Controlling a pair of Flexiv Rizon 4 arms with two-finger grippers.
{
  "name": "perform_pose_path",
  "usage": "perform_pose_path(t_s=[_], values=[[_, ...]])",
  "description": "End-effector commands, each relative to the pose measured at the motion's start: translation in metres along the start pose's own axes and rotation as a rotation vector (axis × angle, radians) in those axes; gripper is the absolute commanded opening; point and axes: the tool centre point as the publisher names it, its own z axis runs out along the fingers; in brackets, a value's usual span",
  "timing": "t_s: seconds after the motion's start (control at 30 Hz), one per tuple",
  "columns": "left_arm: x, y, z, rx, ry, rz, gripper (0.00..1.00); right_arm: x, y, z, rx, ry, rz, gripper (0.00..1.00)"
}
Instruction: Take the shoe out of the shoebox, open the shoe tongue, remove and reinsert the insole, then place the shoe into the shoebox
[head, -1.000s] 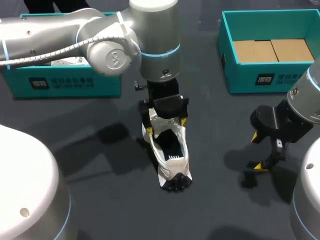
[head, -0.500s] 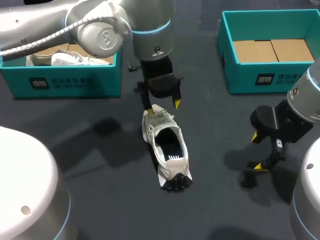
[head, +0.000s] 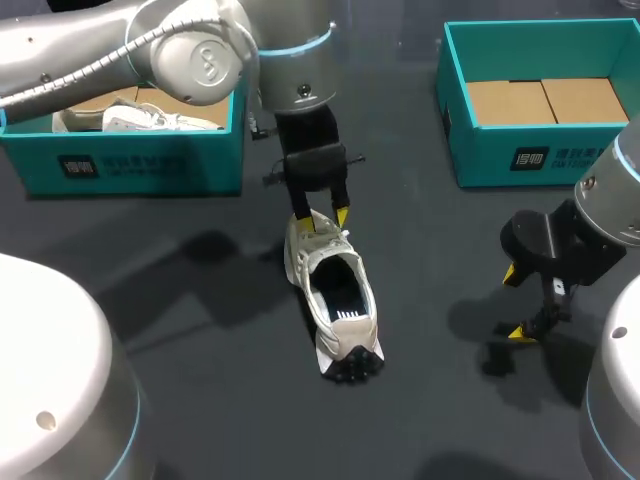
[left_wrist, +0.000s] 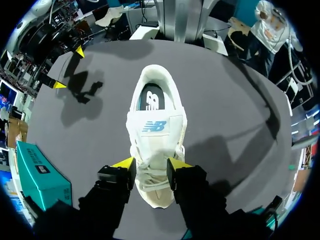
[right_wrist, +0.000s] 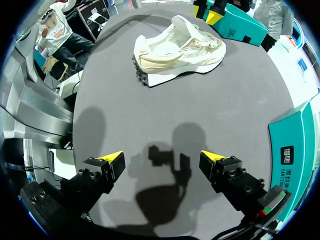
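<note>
A second ago the left end effector (head: 322, 218) sits low over the mouth of the cream-white mesh sneaker with black sole lugs (head: 335, 290) and hides its tongue. Half a second ago it hangs higher, off past the toe. Now it is down again at the laced front of the shoe, and whether it grips the upper there cannot be told. The sneaker itself keeps its place on the dark grey bench (head: 200, 350), out of any box, upright on its sole. Its toe points away from the robot and its heel toward it. In the left wrist view its pale tongue (left_wrist: 155, 126) stands between the laces and the opening, where the dark insole (left_wrist: 150, 97) shows. The right end effector (head: 515, 302) is unchanged: released, fingers spread wide, nothing between them, hovering over bare bench well to the right of the shoe. Beyond the shoe stand the far-left teal shoebox (head: 120, 170), holding a second white shoe (head: 140, 118) and partly covered by the left arm crossing above it, and the far-right teal shoebox (head: 540, 155), floored with brown cardboard.
</note>
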Motion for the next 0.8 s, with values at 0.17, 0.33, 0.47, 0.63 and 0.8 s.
perform_pose_path(t_s=[0.17, 0.33, 0.47, 0.63, 0.8], values=[[0.0, -0.016, 0.031, 0.046, 0.041, 0.012, 0.4, 0.001, 0.0, 0.0, 0.0, -0.002, 0.0, 1.0], [0.004, -0.026, 0.052, 0.066, 0.078, 0.016, 0.38, 0.001, 0.0, 0.0, 0.0, -0.002, 0.0, 1.0], [0.009, -0.031, 0.044, 0.041, 0.046, 0.013, 0.38, 0.001, 0.0, 0.0, 0.0, -0.002, 0.0, 1.0], [0.013, -0.042, 0.027, 0.002, -0.001, 0.027, 0.38, 0.001, 0.0, 0.0, 0.0, -0.002, 0.0, 1.0], [0.012, -0.047, 0.046, -0.009, 0.009, 0.032, 0.38, 0.001, 0.0, 0.0, 0.0, -0.002, 0.0, 1.0]])
